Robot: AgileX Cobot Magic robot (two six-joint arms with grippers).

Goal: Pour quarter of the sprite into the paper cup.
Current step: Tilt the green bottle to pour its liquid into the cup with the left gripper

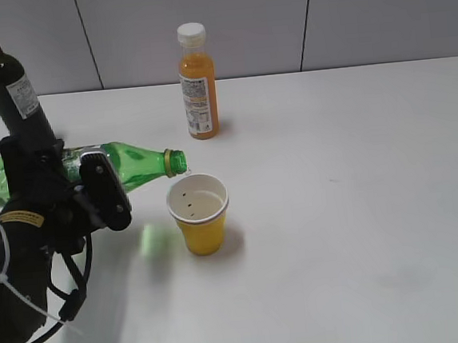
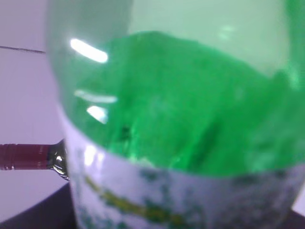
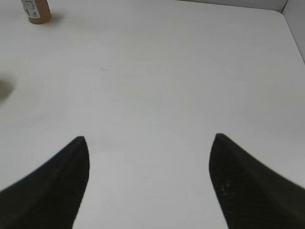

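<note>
The green sprite bottle (image 1: 136, 163) lies almost level in the air, its open mouth just above the near-left rim of the yellow paper cup (image 1: 200, 214). My left gripper (image 1: 82, 188) is shut on the sprite bottle at its label band. In the left wrist view the sprite bottle (image 2: 190, 109) fills the frame, green above, pale label below. The cup stands upright on the white table (image 1: 361, 208) and shows its white inside with dark specks. My right gripper (image 3: 148, 140) is open and empty over bare table; it is out of the exterior view.
A dark wine bottle (image 1: 11, 86) stands at the far left behind my left arm; its red-capped neck (image 2: 28, 157) shows in the left wrist view. An orange juice bottle (image 1: 197, 82) with white cap stands behind the cup; its base (image 3: 36, 10) shows in the right wrist view.
</note>
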